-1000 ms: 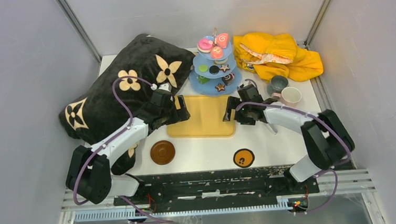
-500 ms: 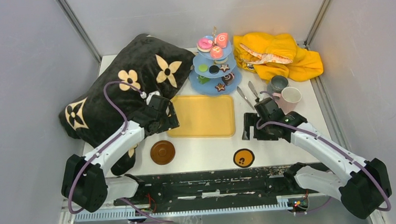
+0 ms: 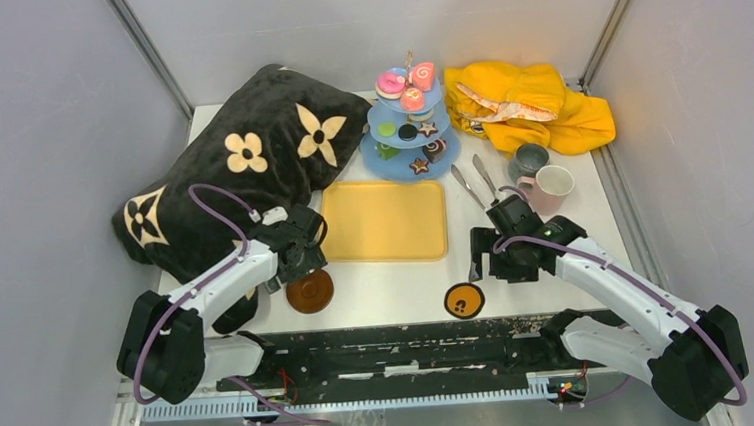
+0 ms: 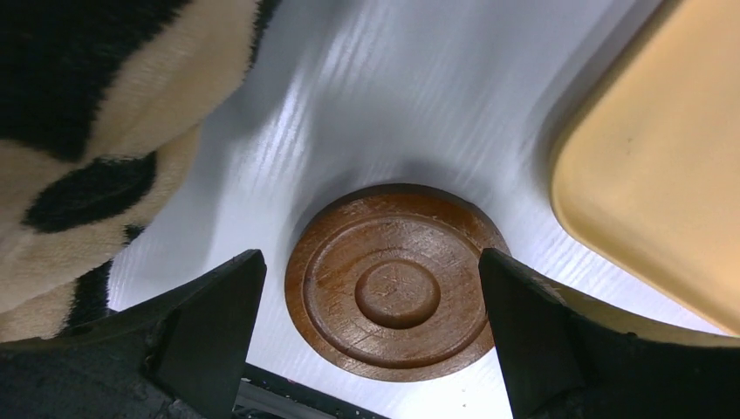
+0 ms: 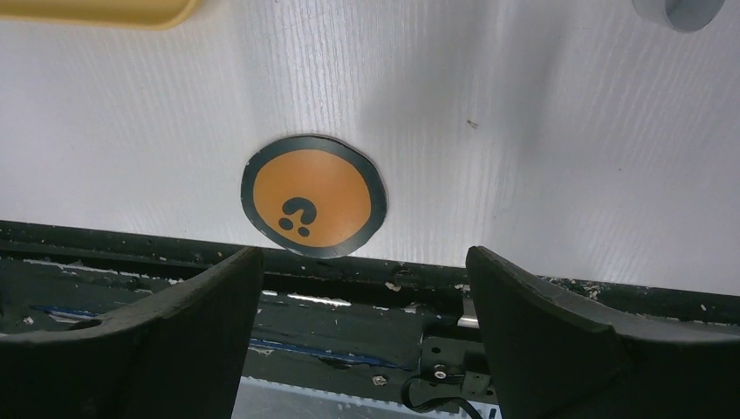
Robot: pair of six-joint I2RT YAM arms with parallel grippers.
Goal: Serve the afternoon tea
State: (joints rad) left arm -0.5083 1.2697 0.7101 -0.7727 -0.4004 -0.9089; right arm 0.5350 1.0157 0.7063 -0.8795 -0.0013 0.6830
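A round brown wooden coaster [image 3: 310, 291] lies near the table's front edge. My left gripper [image 3: 299, 262] hovers over it, open. In the left wrist view the coaster [image 4: 397, 281] sits between the two fingers of the left gripper [image 4: 371, 260], touching neither. An orange coaster with a black rim [image 3: 464, 299] lies at the front centre. My right gripper [image 3: 480, 258] is open just behind it and to its right. In the right wrist view that coaster [image 5: 313, 195] lies ahead of the empty right gripper [image 5: 364, 255]. The light-blue three-tier stand [image 3: 409, 126] with sweets stands at the back. A grey mug [image 3: 530, 158] and pink cup [image 3: 552, 183] stand at the right.
A flat yellow tray [image 3: 386, 220] lies mid-table. Two metal utensils [image 3: 471, 184] lie between it and the cups. A large black pillow with flower marks [image 3: 239, 162] fills the left side. A yellow cloth [image 3: 531, 107] is bunched at the back right.
Both arms have drawn back from the tray's sides toward the near edge. The left gripper now hangs over the brown coaster, the right one beside the orange coaster.
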